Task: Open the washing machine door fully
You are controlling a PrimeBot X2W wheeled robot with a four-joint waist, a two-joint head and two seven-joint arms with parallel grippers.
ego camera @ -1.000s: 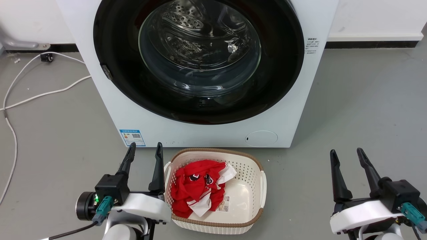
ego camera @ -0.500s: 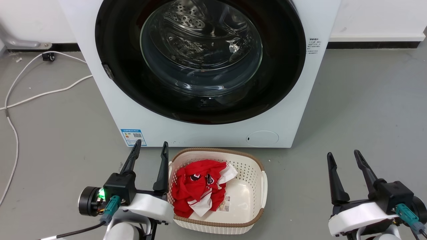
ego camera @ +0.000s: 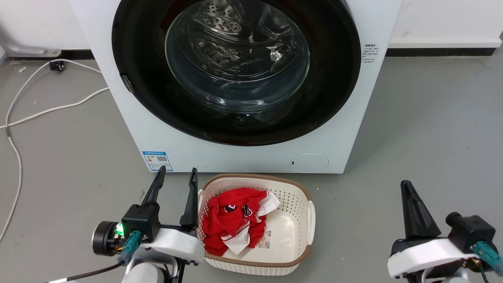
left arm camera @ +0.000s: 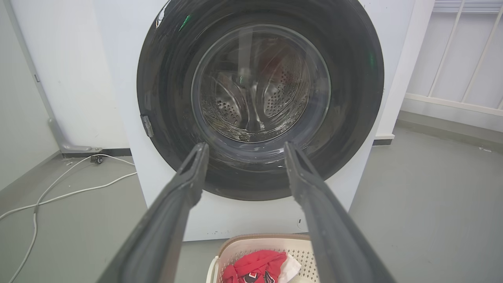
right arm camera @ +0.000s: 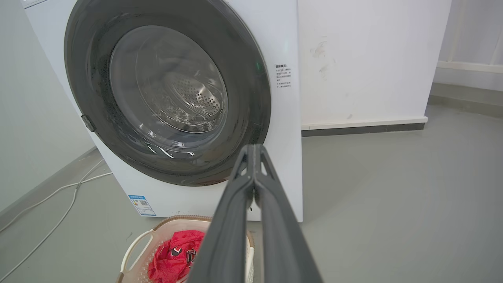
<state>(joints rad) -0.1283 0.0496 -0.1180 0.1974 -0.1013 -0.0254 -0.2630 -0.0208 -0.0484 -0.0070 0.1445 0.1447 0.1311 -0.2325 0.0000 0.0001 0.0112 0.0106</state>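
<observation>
The washing machine door (ego camera: 334, 78) is a large glossy black round door with a clear bulging glass window, lying flat against the white machine (ego camera: 346, 129). It also shows in the left wrist view (left arm camera: 353, 78) and the right wrist view (right arm camera: 251, 98). A small latch tab (ego camera: 126, 84) sits on its left rim. My left gripper (ego camera: 176, 177) is open at the lower left, empty, beside the basket. My right gripper (ego camera: 406, 188) is at the lower right with its fingers pressed together, holding nothing; the same tips meet in the right wrist view (right arm camera: 254, 151).
A white laundry basket (ego camera: 308, 212) with a red and white garment (ego camera: 230, 220) stands on the grey floor just before the machine. White cables (ego camera: 23, 114) trail across the floor at the left. A white wall runs behind.
My right gripper has shut, its two fingers coming together. The left arm and the door have not moved in the last half second.
</observation>
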